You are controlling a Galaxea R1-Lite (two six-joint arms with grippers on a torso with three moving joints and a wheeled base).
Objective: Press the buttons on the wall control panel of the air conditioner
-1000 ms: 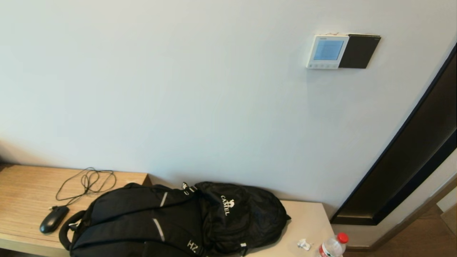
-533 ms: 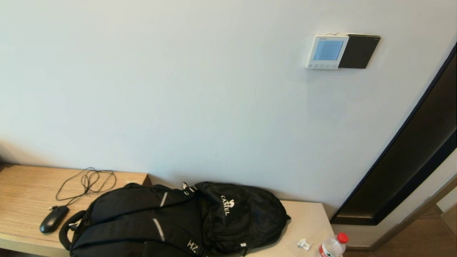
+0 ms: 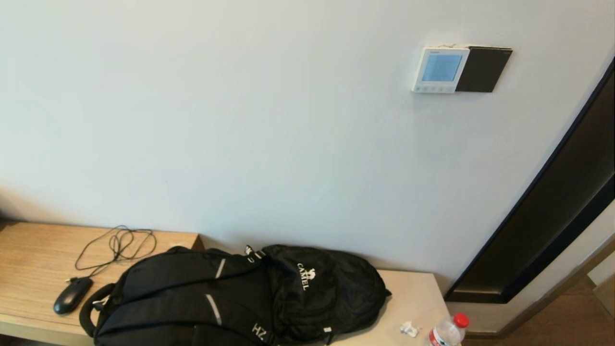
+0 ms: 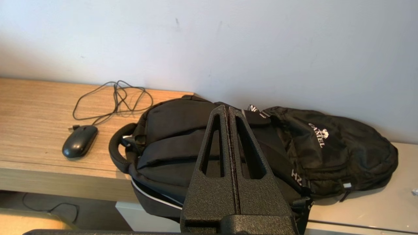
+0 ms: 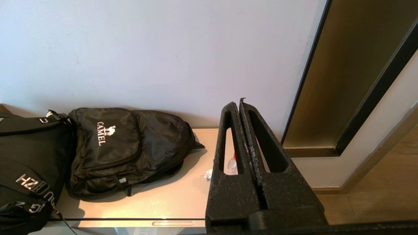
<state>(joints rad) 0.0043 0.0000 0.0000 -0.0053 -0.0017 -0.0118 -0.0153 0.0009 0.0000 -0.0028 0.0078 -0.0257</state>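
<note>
The wall control panel [image 3: 440,69] hangs on the wall high above the black backpack [image 3: 240,298], touching a dark plate [image 3: 483,69], with the buttons [image 3: 433,88] along its bottom strip. Low before the backpack, the left gripper [image 4: 227,109] and right gripper [image 5: 238,103] each have fingers pressed together, holding nothing.

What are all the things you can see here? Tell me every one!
wall control panel: one, white with a light-blue screen, high on the wall
buttons: one row, pale, along the panel's bottom strip
dark plate: one, brown-black, touching the panel's right side
backpacks: two, black, lying on the bench
mouse: one, black, with a tangled cable, on the wooden bench at the left
bottle: one, clear with red cap, at the bench's right end
crumpled scrap: one, white, beside the bottle
left hand: black, shut, above the backpacks
right hand: black, shut, above the bench's right end
</note>
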